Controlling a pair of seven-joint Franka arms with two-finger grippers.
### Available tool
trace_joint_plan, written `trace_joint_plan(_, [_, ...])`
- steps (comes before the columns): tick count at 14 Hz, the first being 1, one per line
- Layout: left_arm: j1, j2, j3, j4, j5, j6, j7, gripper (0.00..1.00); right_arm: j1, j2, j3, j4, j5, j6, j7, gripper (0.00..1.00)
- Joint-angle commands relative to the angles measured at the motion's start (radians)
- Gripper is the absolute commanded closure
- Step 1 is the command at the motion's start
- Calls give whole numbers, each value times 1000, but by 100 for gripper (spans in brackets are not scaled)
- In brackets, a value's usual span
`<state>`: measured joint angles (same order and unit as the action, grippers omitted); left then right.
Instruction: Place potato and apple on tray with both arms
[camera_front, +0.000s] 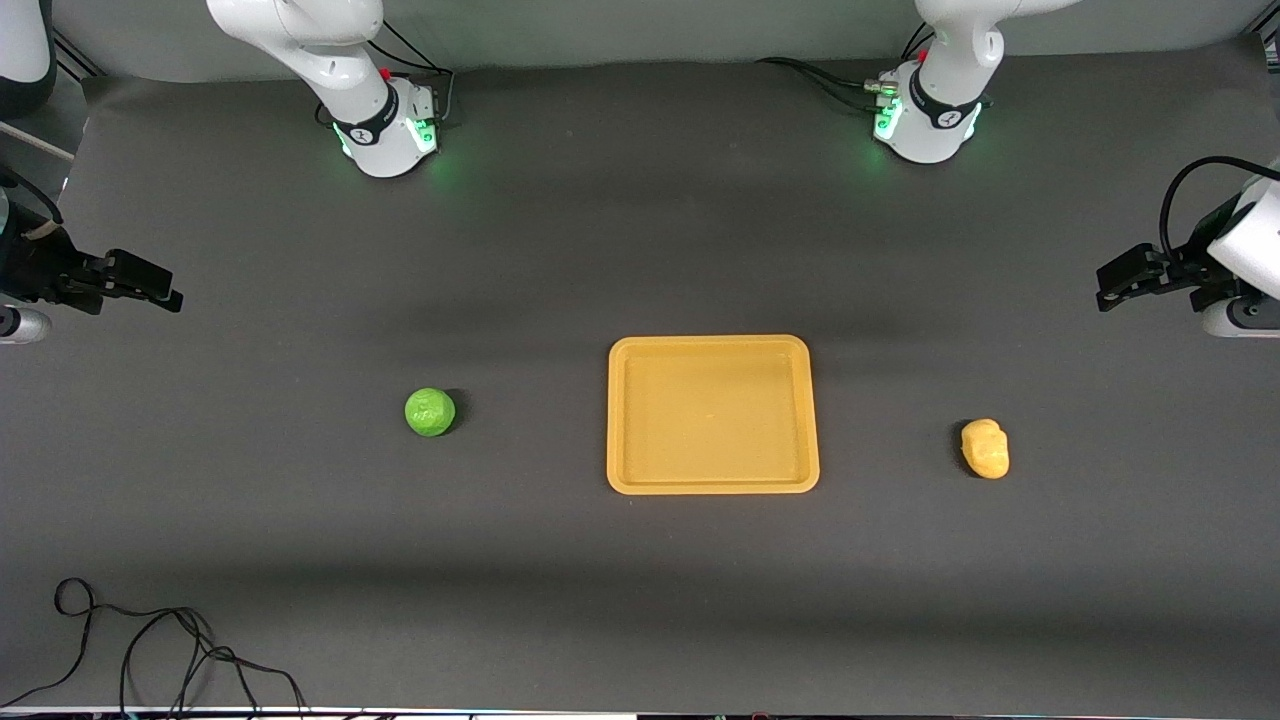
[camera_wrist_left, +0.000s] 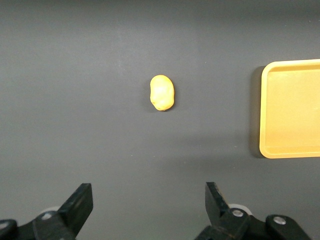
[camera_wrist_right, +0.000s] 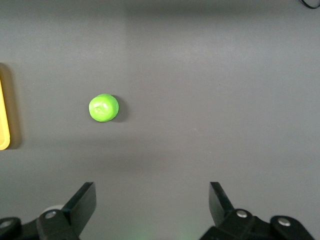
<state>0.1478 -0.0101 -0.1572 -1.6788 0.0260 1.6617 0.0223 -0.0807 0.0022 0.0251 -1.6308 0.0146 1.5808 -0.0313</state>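
Note:
The orange-yellow tray (camera_front: 712, 485) lies flat mid-table with nothing on it; its edge shows in the left wrist view (camera_wrist_left: 265, 110) and a sliver in the right wrist view (camera_wrist_right: 3, 125). The green apple (camera_front: 430, 411) (camera_wrist_right: 104, 107) rests on the mat toward the right arm's end. The yellow potato (camera_front: 985, 448) (camera_wrist_left: 162, 92) lies toward the left arm's end. My left gripper (camera_front: 1112, 288) (camera_wrist_left: 149, 205) hangs open in the air at the left arm's end of the table, holding nothing. My right gripper (camera_front: 165, 290) (camera_wrist_right: 152, 205) hangs open at the right arm's end, also with nothing in it.
A dark mat (camera_front: 640, 600) covers the table. A loose black cable (camera_front: 150, 650) curls at the mat's near corner on the right arm's end. The arm bases (camera_front: 390, 130) (camera_front: 925, 120) glow green at the edge farthest from the front camera.

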Motion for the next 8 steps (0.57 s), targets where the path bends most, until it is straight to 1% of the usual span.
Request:
trace_joint_plan(1, [-1, -4, 1, 2, -6, 7, 2, 0, -10, -5, 12, 11, -21, -22, 19, 0])
trace_joint_plan(6, [1, -2, 2, -1, -6, 10, -4, 0, -10, -5, 12, 12, -21, -22, 11, 0])
trace_joint_plan(8, [-4, 13, 2, -2, 8, 12, -4, 0, -10, -5, 12, 9, -21, -22, 11, 0])
